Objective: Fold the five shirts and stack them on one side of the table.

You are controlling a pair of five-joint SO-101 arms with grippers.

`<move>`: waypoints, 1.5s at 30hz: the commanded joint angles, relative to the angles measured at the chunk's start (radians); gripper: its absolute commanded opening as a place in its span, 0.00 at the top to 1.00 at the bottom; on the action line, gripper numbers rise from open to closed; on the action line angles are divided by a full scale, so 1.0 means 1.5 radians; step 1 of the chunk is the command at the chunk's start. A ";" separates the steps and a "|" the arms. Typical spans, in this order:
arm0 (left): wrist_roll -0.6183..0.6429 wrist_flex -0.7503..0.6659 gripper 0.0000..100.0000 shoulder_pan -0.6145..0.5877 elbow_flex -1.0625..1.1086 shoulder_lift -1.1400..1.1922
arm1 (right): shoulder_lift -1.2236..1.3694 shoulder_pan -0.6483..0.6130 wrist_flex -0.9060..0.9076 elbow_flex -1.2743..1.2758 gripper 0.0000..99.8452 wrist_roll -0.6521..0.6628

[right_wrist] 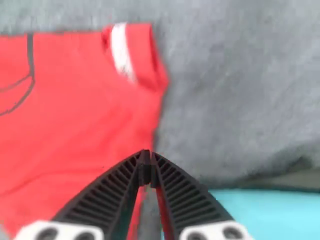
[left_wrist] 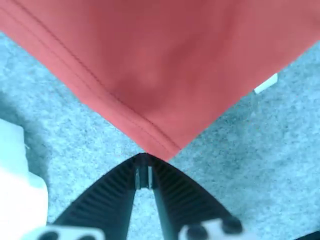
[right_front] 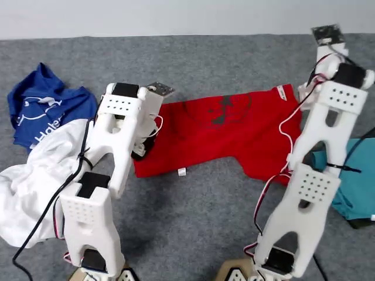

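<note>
**Two closed grippers at a red shirt**

A red shirt (right_front: 234, 134) is spread at the centre of the grey table (right_front: 193, 222). The left gripper (left_wrist: 143, 172) is pressed together at its lower-left corner, and the right gripper (right_wrist: 146, 170), likewise pressed together, at its right edge. A blue shirt (right_front: 41, 111) and a white shirt (right_front: 35, 175) are bunched at the left of the frame, with a teal shirt (right_front: 357, 181) at the right.

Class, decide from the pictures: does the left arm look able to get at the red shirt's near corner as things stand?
Probably yes: the left pincer sits right at a corner of the red shirt with nothing between, though it is shut and would need opening.
</note>
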 commanded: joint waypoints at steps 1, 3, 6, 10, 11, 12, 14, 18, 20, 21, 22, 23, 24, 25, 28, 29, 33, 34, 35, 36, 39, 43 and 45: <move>0.002 0.000 1.00 -0.002 0.003 -0.046 | -0.133 -0.016 0.026 0.208 0.99 -0.007; 0.002 -0.001 1.00 -0.002 0.003 -0.045 | -0.162 -0.029 0.019 0.297 0.99 -0.007; 0.002 -0.007 1.00 -0.001 0.002 -0.026 | -0.176 -0.049 -0.002 0.375 0.99 -0.009; 0.002 -0.007 1.00 -0.002 -0.001 0.026 | -0.176 -0.078 -0.035 0.431 0.99 -0.010; 0.002 -0.007 1.00 -0.002 -0.002 0.033 | -0.176 -0.086 -0.041 0.442 0.99 -0.010; 0.002 -0.007 1.00 -0.002 -0.002 0.034 | -0.176 -0.094 -0.048 0.453 0.99 -0.011; 0.002 -0.006 1.00 -0.002 -0.002 0.034 | -0.176 -0.102 -0.071 0.485 0.99 -0.011; 0.002 -0.006 1.00 -0.002 -0.002 0.034 | -0.176 -0.110 -0.140 0.575 0.99 -0.011; 0.002 0.000 1.00 -0.002 -0.003 0.034 | -0.176 -0.119 -0.169 0.631 0.99 -0.011; 0.002 0.003 1.00 -0.002 -0.003 0.034 | -0.182 -0.122 -0.182 0.661 0.99 -0.010; 0.002 0.003 1.00 -0.002 -0.003 0.034 | -0.184 -0.123 -0.187 0.683 0.99 -0.009; 0.002 0.005 1.00 -0.002 -0.003 0.034 | -0.184 -0.124 -0.190 0.702 0.99 -0.009; 0.002 0.009 1.00 -0.002 -0.003 0.034 | -0.184 -0.125 -0.188 0.715 0.99 -0.007; 0.002 0.010 1.00 -0.002 -0.003 0.034 | -0.185 -0.126 -0.186 0.727 0.99 -0.007; 0.002 0.011 1.00 -0.002 -0.003 0.034 | -0.200 -0.126 -0.190 0.761 0.99 -0.007; 0.002 0.011 1.00 -0.002 -0.003 0.034 | -0.213 -0.127 -0.191 0.771 0.99 -0.006; 0.002 0.011 1.00 -0.002 -0.003 0.034 | -0.287 -0.141 -0.192 0.802 0.99 -0.005; 0.002 0.011 1.00 -0.002 -0.003 0.034 | -0.305 -0.143 -0.192 0.808 0.99 -0.005; 0.002 0.011 1.00 -0.001 -0.005 0.034 | -0.325 -0.145 -0.192 0.811 0.99 -0.005; 0.002 0.012 1.00 -0.001 -0.012 0.034 | -0.344 -0.147 -0.192 0.811 0.99 -0.005; 0.004 0.012 1.00 -0.001 -0.046 0.033 | -0.404 -0.146 -0.190 0.809 0.99 -0.005; 0.033 0.014 1.00 0.005 -0.096 0.033 | -0.477 -0.145 -0.178 0.811 0.95 -0.005; 0.034 0.014 0.99 0.016 -0.109 0.018 | -0.510 -0.142 -0.159 0.809 0.88 -0.005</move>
